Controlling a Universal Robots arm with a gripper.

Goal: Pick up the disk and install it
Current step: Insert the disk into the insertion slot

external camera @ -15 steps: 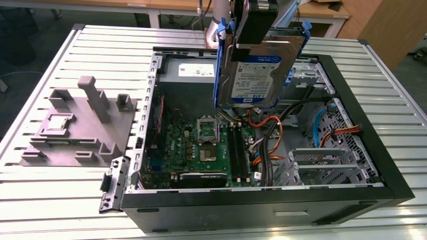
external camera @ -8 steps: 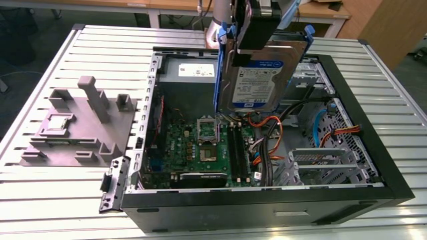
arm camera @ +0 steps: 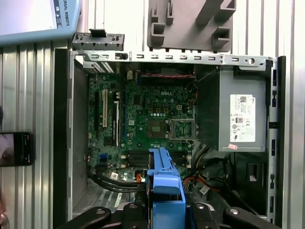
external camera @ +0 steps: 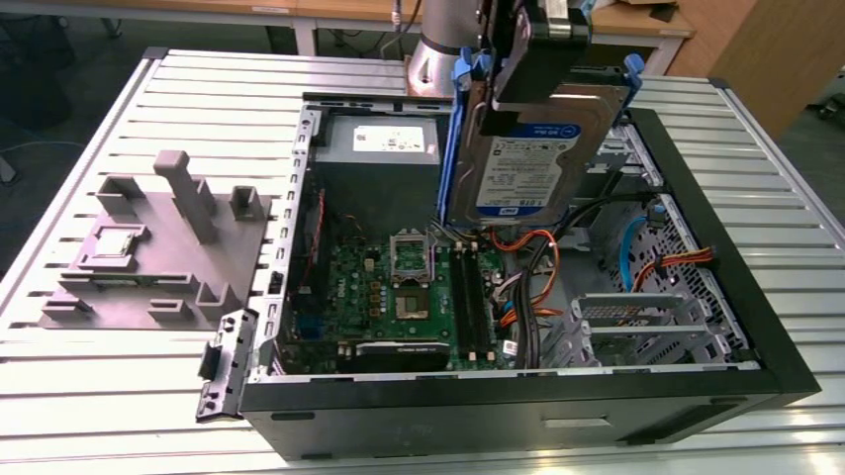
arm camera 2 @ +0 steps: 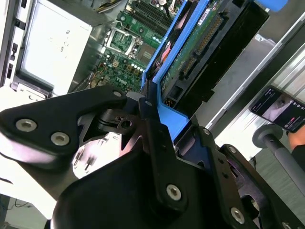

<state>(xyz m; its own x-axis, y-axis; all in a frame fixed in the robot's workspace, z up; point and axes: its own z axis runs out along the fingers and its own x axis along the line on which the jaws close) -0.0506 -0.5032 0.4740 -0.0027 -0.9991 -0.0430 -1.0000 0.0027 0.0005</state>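
The disk (external camera: pixel 535 163), a grey metal drive with a white-and-blue label in a blue plastic carrier, hangs tilted on edge above the open computer case (external camera: pixel 779 327). It hovers over the space between the motherboard and the drive area. My gripper (external camera: pixel 517 94) is shut on its upper end, black fingers clamping the carrier. In the second wrist view the disk (arm camera 2: pixel 193 50) stretches away from the gripper (arm camera 2: pixel 155 121), its green circuit side and connector showing. The blue carrier (arm camera: pixel 164 179) also rises between the fingers of the gripper (arm camera: pixel 164 210) in the first wrist view.
Inside the case lie the green motherboard (external camera: pixel 396 287), the grey power supply (external camera: pixel 383 143), orange and blue cables (external camera: pixel 535 257) and a silver drive bay (external camera: pixel 640 332). A grey plastic fixture (external camera: pixel 158 242) stands on the slatted table (external camera: pixel 79 396) at the exterior view's left. A person holds up a phone (arm camera: pixel 14 149) beside the case.
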